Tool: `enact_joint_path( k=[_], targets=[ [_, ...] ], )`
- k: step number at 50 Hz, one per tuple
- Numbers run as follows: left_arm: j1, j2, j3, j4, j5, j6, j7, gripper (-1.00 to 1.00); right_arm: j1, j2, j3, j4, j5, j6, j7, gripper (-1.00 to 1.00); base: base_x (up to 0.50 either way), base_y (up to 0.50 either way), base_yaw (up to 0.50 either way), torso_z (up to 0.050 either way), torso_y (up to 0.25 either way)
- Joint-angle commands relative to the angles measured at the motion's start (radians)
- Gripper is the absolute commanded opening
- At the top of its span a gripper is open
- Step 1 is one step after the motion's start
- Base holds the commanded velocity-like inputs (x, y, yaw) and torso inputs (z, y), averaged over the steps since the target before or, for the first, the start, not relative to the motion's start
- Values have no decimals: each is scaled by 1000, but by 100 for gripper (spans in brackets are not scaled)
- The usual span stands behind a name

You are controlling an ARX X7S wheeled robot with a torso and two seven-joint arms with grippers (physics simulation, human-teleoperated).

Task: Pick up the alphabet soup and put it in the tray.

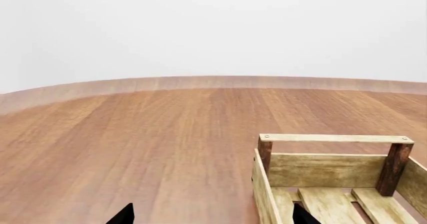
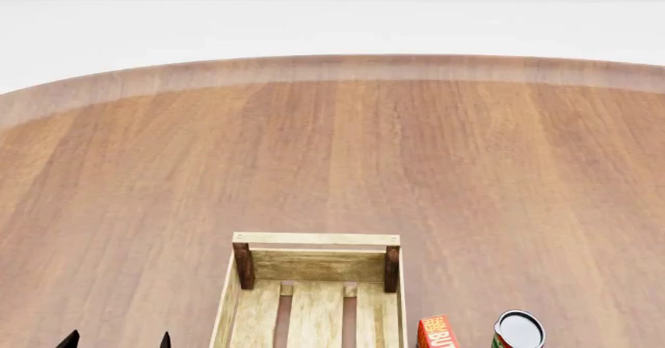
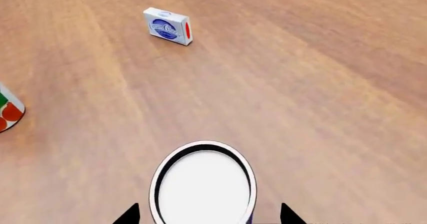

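The alphabet soup [image 3: 203, 184] shows only in the right wrist view, from above: a pale white top with a dark rim and a sliver of blue side. My right gripper [image 3: 208, 216] is open, with one fingertip on each side of the can and a gap to it on both sides. The tray [image 2: 311, 243], a light-wood slatted crate with darker corner posts, stands at the near middle of the table and also shows in the left wrist view [image 1: 333, 139]. My left gripper [image 1: 213, 218] is open and empty, left of the tray [image 2: 117, 342].
A red-and-green can [image 2: 516, 331] and a small red box [image 2: 437, 334] stand right of the tray. The can also shows at the right wrist view's edge [image 3: 8, 115]. A small blue-and-white box [image 3: 168, 31] lies farther out. The round wooden table [image 2: 332, 145] stretches ahead.
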Motion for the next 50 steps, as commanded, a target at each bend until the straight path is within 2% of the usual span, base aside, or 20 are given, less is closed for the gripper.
enact_joint_path(
  k=[1,50],
  targets=[
    [-1,-3,5,0,-2,1,-4,100,22,0,-18,32,-11,-10,2,100,0,0,0,0,0],
    [-4,-18,25,1,-14,8,-21,100,70,10,-58,79,-26,-20,11,100,0,0,0,0,0]
  ],
)
